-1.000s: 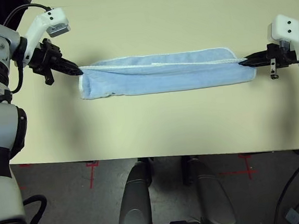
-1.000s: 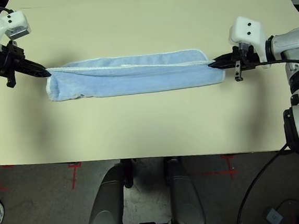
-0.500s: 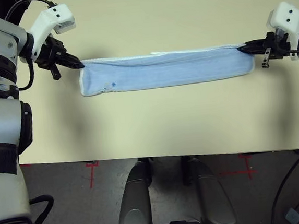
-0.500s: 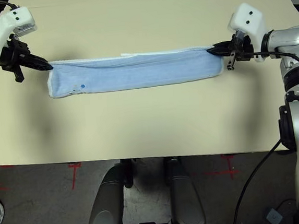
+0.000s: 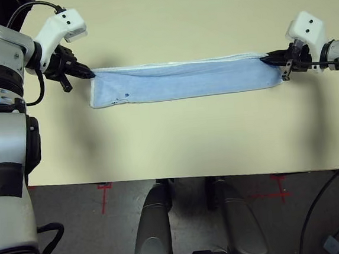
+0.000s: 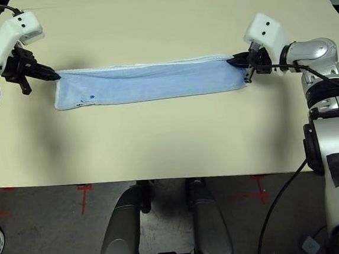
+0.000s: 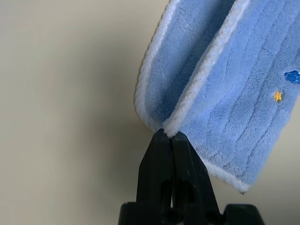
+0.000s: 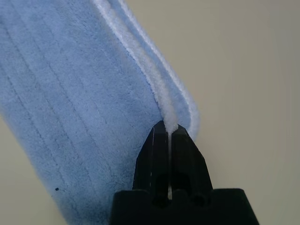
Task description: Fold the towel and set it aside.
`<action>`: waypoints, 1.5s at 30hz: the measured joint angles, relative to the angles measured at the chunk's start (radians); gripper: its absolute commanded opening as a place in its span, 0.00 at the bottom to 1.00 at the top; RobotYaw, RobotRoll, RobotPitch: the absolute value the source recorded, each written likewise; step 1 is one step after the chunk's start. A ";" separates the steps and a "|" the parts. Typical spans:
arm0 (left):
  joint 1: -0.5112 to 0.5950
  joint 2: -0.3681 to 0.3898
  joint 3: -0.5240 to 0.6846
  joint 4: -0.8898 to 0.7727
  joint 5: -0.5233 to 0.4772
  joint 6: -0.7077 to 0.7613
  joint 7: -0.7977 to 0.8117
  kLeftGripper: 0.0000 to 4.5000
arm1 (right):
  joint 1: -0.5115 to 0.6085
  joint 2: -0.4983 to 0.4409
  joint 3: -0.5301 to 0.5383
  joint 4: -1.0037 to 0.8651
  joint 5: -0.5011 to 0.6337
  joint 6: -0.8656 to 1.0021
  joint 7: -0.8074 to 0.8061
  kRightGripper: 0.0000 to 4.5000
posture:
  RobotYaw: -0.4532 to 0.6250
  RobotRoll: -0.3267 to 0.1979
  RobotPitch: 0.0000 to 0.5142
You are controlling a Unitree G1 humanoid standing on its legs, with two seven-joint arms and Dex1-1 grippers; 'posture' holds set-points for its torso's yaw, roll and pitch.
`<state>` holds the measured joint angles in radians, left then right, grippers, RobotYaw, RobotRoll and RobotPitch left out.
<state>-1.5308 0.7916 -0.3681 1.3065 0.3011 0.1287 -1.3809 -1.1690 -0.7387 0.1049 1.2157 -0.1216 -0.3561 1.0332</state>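
Light-blue towel (image 5: 183, 80), folded into a long strip, lies on the table, its top edge held taut.

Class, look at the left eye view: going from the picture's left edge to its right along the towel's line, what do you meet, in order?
Left gripper → towel, pinched at its two far corners → right gripper; all over the table.

The two head views look steeply down from above onto the pale beige worktop (image 5: 176, 138), both taking in part of its near edge and the long folded light-blue terry towel (image 5: 183, 81) stretched across it. Each wrist camera sits very close, sighting along its own shut black fingers: the left gripper (image 7: 168, 133) at one white-edged towel corner, the right gripper (image 8: 168, 126) at the opposite one.
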 measured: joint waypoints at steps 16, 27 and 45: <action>0.007 -0.022 0.042 0.004 0.023 -0.043 0.123 0.01 | -0.009 0.007 0.000 -0.029 -0.043 -0.015 -0.079 0.00 | 0.47 0.62 0.68; 0.014 -0.022 0.044 0.005 0.037 -0.057 0.133 0.31 | -0.009 0.008 0.002 -0.031 -0.076 -0.035 -0.125 0.19 | 0.47 0.62 0.67; -0.001 -0.005 0.429 -0.042 -0.259 -0.039 0.089 1.00 | 0.009 0.038 -0.293 -0.148 0.333 0.270 0.188 0.99 | 0.48 0.62 0.66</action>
<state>-1.5319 0.7865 0.0610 1.2644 0.0423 0.0901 -1.2914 -1.1596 -0.7009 -0.1882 1.0678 0.2118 -0.0865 1.2216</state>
